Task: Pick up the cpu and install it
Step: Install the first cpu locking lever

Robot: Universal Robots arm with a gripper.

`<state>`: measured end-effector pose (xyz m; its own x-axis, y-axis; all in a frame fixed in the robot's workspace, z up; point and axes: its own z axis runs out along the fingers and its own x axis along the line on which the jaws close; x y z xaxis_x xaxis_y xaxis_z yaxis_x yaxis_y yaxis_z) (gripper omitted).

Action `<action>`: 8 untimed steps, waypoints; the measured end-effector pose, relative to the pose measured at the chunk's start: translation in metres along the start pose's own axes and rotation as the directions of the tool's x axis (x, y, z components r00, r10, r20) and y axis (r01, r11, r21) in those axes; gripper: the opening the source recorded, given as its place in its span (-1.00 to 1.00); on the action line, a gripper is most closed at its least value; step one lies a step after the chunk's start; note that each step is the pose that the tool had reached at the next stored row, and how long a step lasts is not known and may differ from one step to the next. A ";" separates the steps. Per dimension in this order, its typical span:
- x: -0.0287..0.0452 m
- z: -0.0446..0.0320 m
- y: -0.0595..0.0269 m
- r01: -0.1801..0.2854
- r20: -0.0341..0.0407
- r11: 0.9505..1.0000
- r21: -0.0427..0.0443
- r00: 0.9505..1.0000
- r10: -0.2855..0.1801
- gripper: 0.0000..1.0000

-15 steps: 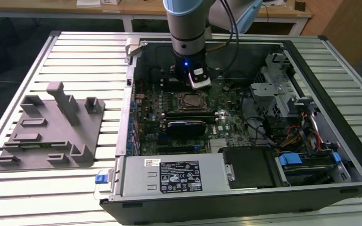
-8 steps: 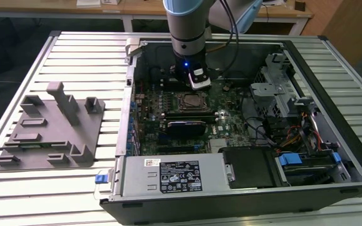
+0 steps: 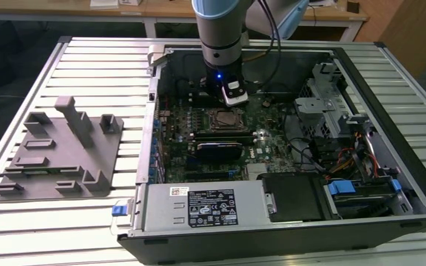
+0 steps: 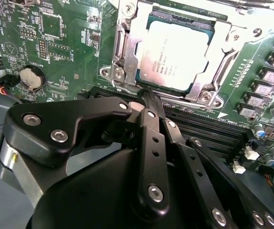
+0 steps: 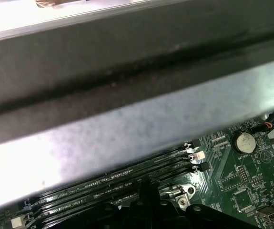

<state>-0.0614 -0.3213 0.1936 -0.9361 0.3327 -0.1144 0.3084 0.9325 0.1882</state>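
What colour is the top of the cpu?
Silvery grey, with a thin greenish rim. The cpu shows best in the second wrist view, lying in its socket.

cpu (image 4: 174,55): silvery, greenish rim | motherboard (image 4: 55,43): green | tool (image 4: 148,107): seemingly black

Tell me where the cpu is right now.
The cpu sits in the motherboard socket in the second wrist view, just past the gripper, beside the memory slots.
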 end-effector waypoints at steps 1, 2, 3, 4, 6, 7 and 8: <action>0.0000 0.0001 0.0000 0.000 0.000 1.000 0.000 1.000 0.000 -0.79; 0.0000 0.0002 -0.0001 0.000 0.000 1.000 0.000 1.000 0.000 -0.79; 0.0000 0.0003 -0.0001 0.000 0.000 1.000 0.000 1.000 0.000 -0.79; 0.0000 0.0004 -0.0002 0.000 0.000 1.000 0.000 1.000 0.000 -0.79; 0.0001 0.0006 -0.0002 0.000 0.000 1.000 0.000 1.000 0.000 -0.79; 0.0001 0.0006 -0.0002 0.000 0.000 1.000 0.000 1.000 0.000 -0.79; 0.0001 0.0007 -0.0003 0.000 0.000 1.000 0.001 1.000 0.000 -0.79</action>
<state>-0.0614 -0.3214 0.1928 -0.9361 0.3326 -0.1145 0.3084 0.9326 0.1877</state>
